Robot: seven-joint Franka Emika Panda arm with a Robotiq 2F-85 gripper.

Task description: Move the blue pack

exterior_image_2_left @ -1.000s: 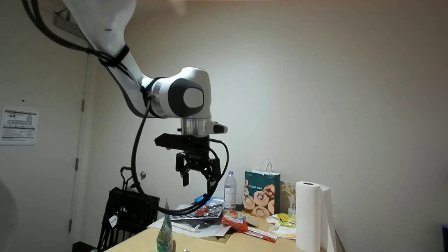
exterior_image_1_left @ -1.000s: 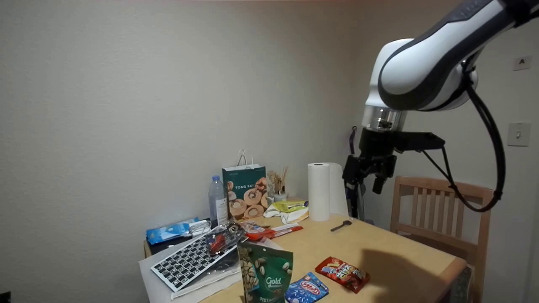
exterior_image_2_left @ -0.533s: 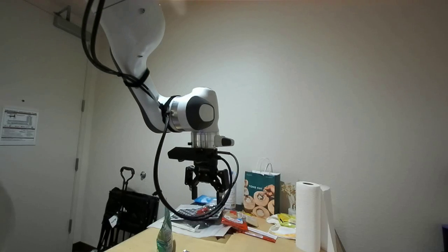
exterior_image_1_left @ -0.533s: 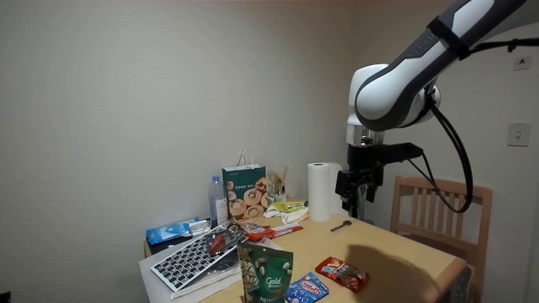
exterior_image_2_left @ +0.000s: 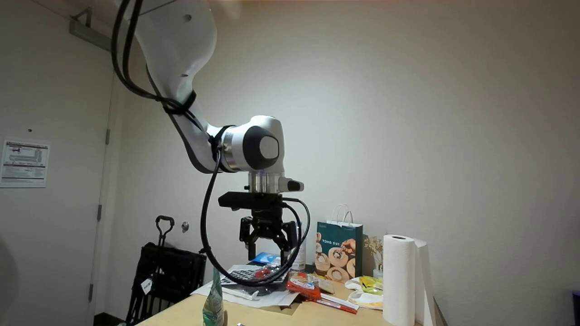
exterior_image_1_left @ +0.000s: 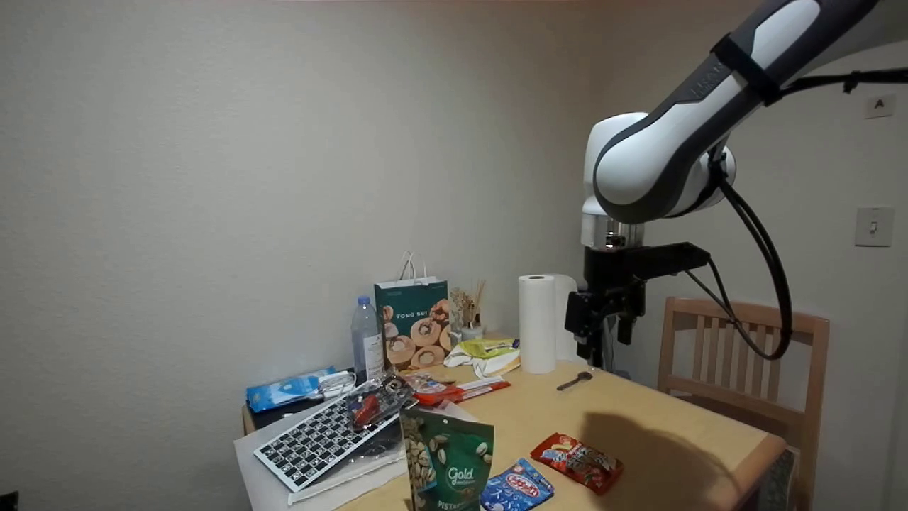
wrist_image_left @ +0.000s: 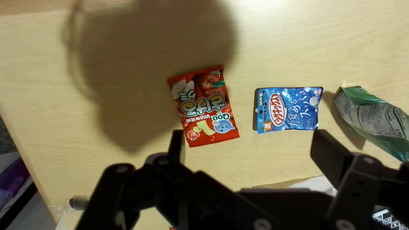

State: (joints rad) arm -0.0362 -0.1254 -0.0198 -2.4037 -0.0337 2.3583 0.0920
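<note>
The blue pack (exterior_image_1_left: 519, 487) is a small flat glossy packet lying on the table, beside the standing green pouch (exterior_image_1_left: 461, 461). In the wrist view the blue pack (wrist_image_left: 289, 109) lies whole and flat, right of the red packet (wrist_image_left: 203, 106) and left of the green pouch (wrist_image_left: 377, 119). My gripper (wrist_image_left: 248, 140) is open and empty, its fingers spread wide above the table. In both exterior views the gripper (exterior_image_1_left: 610, 348) (exterior_image_2_left: 267, 257) hangs pointing down, well above the tabletop and apart from the packets. The blue pack cannot be made out in an exterior view where the green pouch (exterior_image_2_left: 213, 304) is edge-on.
A paper towel roll (exterior_image_1_left: 538, 323) (exterior_image_2_left: 398, 278) stands at the table's back. A dark spoon (exterior_image_1_left: 574, 381) lies near it. A keyboard (exterior_image_1_left: 316, 447), pale-blue-and-white package (exterior_image_1_left: 284, 390), bottle (exterior_image_1_left: 367, 341) and green paper bag (exterior_image_1_left: 413, 319) crowd another side. A wooden chair (exterior_image_1_left: 741, 355) stands beyond the table edge.
The arm has come down, moving left in an exterior view and right in another, mostly in the earlier half-second, slightly since. The gripper has stayed open. The packets have not moved.
</note>
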